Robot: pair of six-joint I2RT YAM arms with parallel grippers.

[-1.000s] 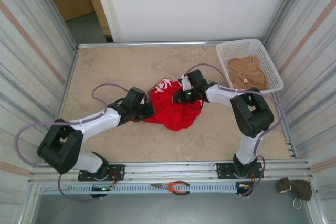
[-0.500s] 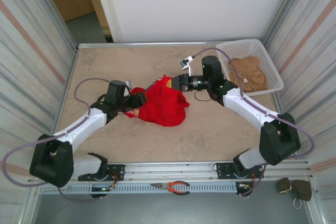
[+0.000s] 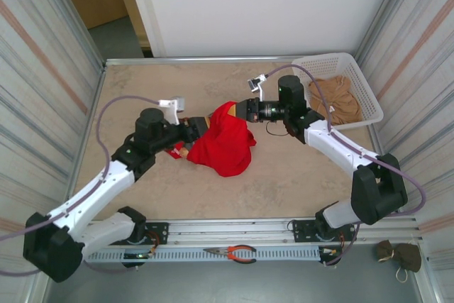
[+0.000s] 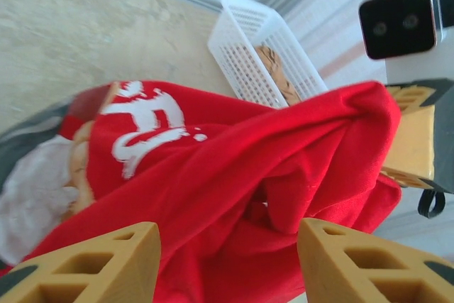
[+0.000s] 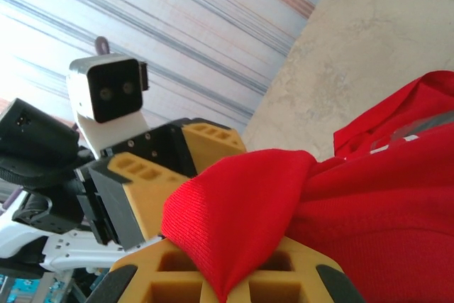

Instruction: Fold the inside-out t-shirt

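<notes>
**1. 6 o'clock, nearest.** Pliers (image 3: 234,252) on the front rail, unused.

**2. 8 o'clock.** Left arm (image 3: 99,182), stretched long and low from its base; a second ago its gripper was lower. Left gripper (image 3: 191,131) sits at the shirt's 9 o'clock edge. Its jaws were pressed together then and are now spread. In the wrist view red cloth lies beyond the fingers (image 4: 106,264), none of it pinched.

**3. Table centre.** T-shirt (image 3: 225,143), bright red with white print showing, bunched. A second ago it was a low heap; now it is drawn up to a peak on its 1 o'clock side.

**4. 1 o'clock of the shirt.** Right gripper (image 3: 240,109), jaws pinching that peak, a fold draped over its fingers (image 5: 298,266). Right arm (image 3: 333,143) reaches in from 4 o'clock, forearm near level.

**5. Far, 2 o'clock.** Basket (image 3: 303,69) holding a tan garment (image 3: 337,97), untouched.

**Assessment.** The left has let go and the right lifts alone. This looks like sorting out the shirt for a fresh left-hand grip. No fold has been made, and the task is judged early.
</notes>
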